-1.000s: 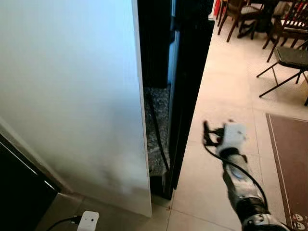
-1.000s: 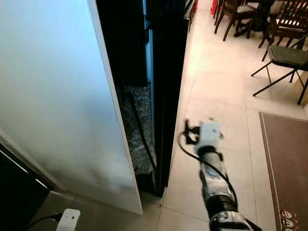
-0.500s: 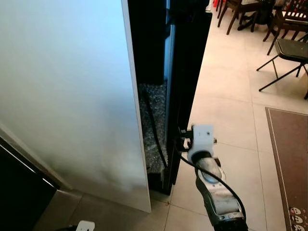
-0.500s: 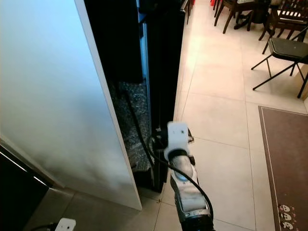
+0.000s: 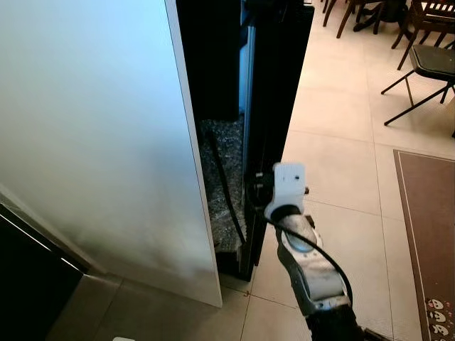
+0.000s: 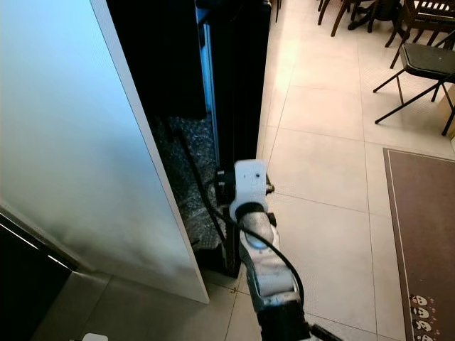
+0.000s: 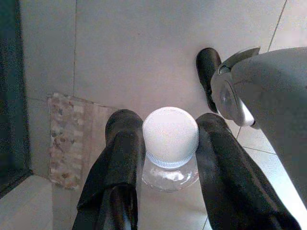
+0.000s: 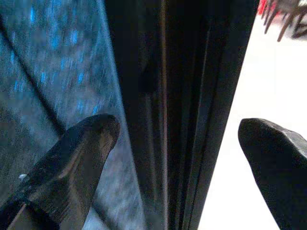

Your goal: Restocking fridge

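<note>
A tall black fridge [image 5: 274, 85] stands edge-on beside a white panel [image 5: 92, 142], its door edge [image 6: 238, 106] facing me. My right gripper [image 5: 257, 188] is at that edge, low down. In the right wrist view it is open, one black finger [image 8: 81, 153] on the dark gap side and the other finger [image 8: 273, 153] on the floor side, with the black edge [image 8: 192, 110] between them. In the left wrist view, my left gripper [image 7: 169, 120] is shut on a clear bottle [image 7: 170, 175] with a white cap [image 7: 170, 130], hanging over the tiled floor.
A black cable [image 5: 222, 177] runs down the speckled gap between panel and fridge. Dark chairs [image 5: 426, 64] stand at the far right and a brown rug [image 5: 426, 234] lies on the pale tiles. A dark cabinet [image 5: 28, 277] sits at the lower left. My own leg [image 7: 268, 96] is near the bottle.
My right arm swung left from over the open floor to the fridge's black edge. The camera shifted a little, so the whole scene slid.
</note>
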